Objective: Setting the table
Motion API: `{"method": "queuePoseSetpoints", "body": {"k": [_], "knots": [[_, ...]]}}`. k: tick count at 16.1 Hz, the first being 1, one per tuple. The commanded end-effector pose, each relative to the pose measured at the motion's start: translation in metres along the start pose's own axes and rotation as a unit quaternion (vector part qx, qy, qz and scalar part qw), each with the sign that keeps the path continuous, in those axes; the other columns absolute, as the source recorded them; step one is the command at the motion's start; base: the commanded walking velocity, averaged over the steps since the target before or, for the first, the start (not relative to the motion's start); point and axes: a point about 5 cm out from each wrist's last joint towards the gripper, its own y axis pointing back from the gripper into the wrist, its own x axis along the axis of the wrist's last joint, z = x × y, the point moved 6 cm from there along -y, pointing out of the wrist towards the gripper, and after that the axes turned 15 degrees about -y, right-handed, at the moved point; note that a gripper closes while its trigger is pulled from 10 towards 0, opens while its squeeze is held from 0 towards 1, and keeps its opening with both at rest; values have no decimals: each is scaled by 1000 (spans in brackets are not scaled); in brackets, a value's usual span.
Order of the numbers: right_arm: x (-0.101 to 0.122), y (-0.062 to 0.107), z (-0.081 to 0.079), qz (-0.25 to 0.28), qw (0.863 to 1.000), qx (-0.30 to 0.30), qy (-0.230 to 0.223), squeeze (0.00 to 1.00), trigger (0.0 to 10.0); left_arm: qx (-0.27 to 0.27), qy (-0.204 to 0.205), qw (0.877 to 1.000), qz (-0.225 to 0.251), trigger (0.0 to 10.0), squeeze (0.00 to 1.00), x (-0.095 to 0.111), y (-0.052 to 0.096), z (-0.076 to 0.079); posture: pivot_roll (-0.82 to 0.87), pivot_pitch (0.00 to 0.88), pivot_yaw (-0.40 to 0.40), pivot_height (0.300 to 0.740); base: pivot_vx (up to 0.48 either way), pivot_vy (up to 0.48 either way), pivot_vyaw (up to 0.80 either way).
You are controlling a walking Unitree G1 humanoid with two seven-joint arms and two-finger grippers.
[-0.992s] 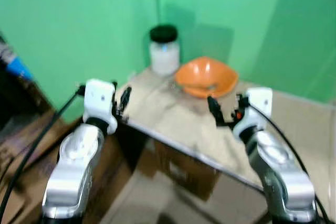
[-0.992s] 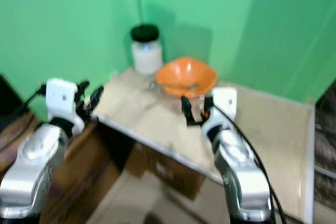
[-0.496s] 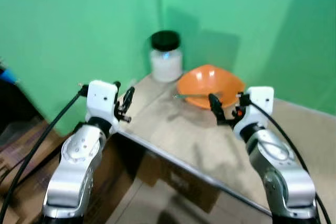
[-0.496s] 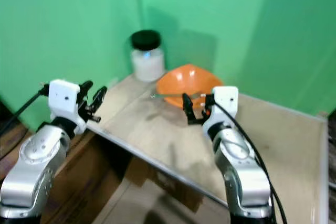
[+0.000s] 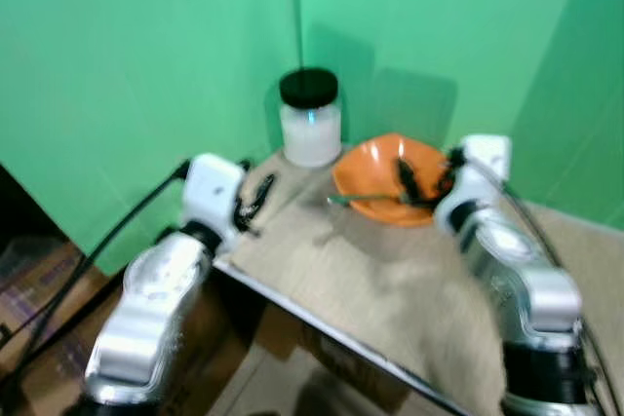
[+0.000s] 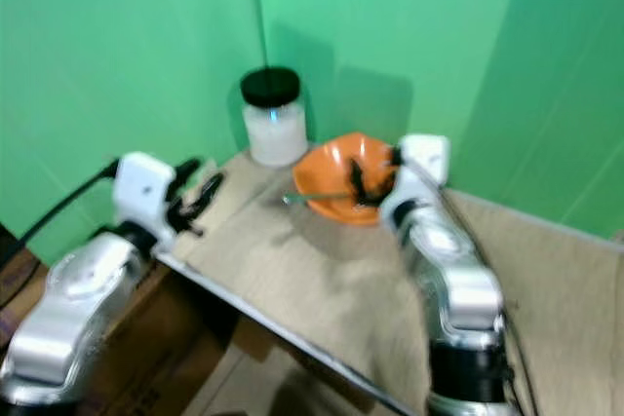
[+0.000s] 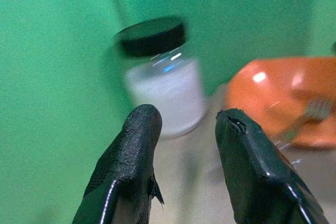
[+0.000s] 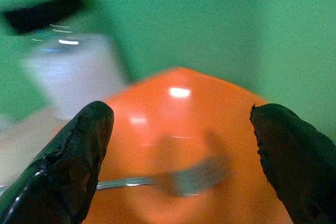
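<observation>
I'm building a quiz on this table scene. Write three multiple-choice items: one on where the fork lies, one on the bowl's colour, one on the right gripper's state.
1. Where does the fork lie?
A. Inside the jar
B. Head in the bowl, handle sticking out over its rim
C. On the floor

2. What colour is the bowl?
A. Orange
B. Blue
C. White

3. What state is the right gripper in?
A. Shut on the fork
B. Shut on the jar
C. Open

Answers:
1. B: the tines rest in the bowl and the handle points out toward the table.
2. A: the bowl is plainly orange beside the white jar with its black lid.
3. C: the right wrist view shows the two fingers wide apart with the bowl between them.
</observation>
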Motion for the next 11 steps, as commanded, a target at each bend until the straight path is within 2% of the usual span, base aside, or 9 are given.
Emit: {"method": "queuePoseSetpoints", "body": {"k": [1, 3, 6, 8, 10, 11], "knots": [[-3, -7, 11, -19, 999, -27, -26, 1000, 10000, -17, -4, 1000, 3, 10000, 0, 0, -1, 2, 60, 0, 73, 740, 0, 0, 0], [5, -21, 24, -44, 997, -48, -52, 1000, 10000, -50, -12, 999, 4, 10000, 0, -1, -2, 9, 57, 0, 61, 740, 0, 0, 0], [7, -28, 33, -78, 992, -53, -83, 1000, 10000, -74, -17, 997, -1, 10000, 0, -5, -2, 12, 56, 0, 50, 740, 0, 0, 0], [-3, -31, 33, -125, 983, -57, -118, 1000, 10000, -84, -18, 996, -2, 10000, 0, -8, -2, 13, 46, 0, 50, 740, 0, 0, 0], [-13, -37, 31, -154, 978, -69, -119, 1000, 10000, -81, -19, 997, -1, 10000, 0, -8, -5, 8, 46, 0, 48, 740, 0, 0, 0], [-8, -38, 33, -146, 977, -79, -130, 404, 10000, -81, -21, 996, 2, 10000, 0, -6, -6, 9, 48, 0, 43, 740, 0, 0, 0]]}}
